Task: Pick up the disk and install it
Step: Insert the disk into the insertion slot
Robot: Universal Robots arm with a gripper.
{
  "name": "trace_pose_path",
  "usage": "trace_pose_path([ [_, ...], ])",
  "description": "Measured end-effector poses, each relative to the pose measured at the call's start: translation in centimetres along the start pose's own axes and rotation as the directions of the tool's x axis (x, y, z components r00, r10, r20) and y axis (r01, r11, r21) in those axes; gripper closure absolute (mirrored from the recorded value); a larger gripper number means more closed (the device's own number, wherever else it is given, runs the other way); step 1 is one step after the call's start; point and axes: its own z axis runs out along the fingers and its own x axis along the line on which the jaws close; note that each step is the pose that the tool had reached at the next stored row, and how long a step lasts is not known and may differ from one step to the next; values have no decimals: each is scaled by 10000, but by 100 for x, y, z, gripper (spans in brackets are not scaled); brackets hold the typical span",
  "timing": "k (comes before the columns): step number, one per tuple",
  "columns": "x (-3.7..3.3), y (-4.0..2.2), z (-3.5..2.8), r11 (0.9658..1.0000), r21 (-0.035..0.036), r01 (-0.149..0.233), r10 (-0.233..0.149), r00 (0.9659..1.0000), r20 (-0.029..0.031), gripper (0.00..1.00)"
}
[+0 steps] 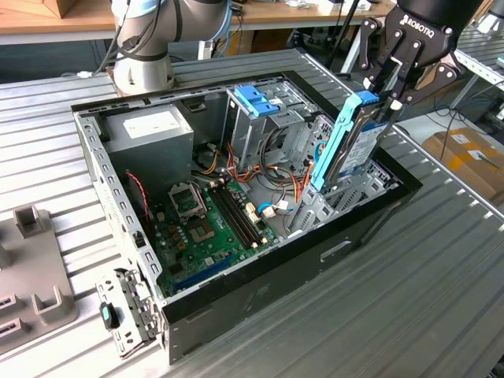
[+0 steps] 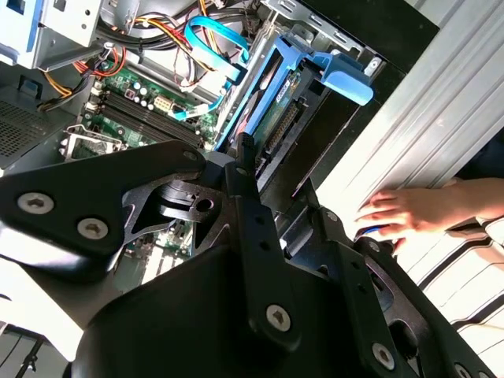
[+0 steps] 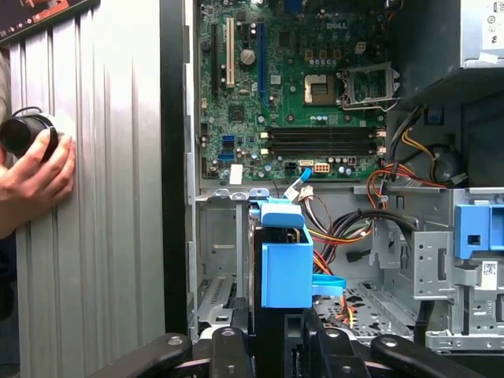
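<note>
Blue-railed disk [image 3: 285, 272] edge-on in the claw [image 3: 277, 346], motherboard [image 3: 315, 47] beyond; a hand [image 3: 35, 179] on the grooved table [image 3: 110, 252]

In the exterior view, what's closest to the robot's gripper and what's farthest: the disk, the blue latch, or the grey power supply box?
1. The disk, held in the gripper, at the exterior view's right.
2. The blue latch, atop the drive cage, middle.
3. The grey power supply box, exterior view's left.

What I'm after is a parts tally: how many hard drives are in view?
1. The disk stands tilted at the exterior view's right end of the case, its top gripped by the pincer. Others may be hidden inside the drive cage.
</note>
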Motion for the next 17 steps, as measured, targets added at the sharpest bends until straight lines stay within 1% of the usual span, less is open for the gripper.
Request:
trace_pose_path([
  [12,-1,-6,15,10000,0,0,0,10000,1,65],
  [17,-2,-5,74,10000,0,0,0,10000,2,65],
])
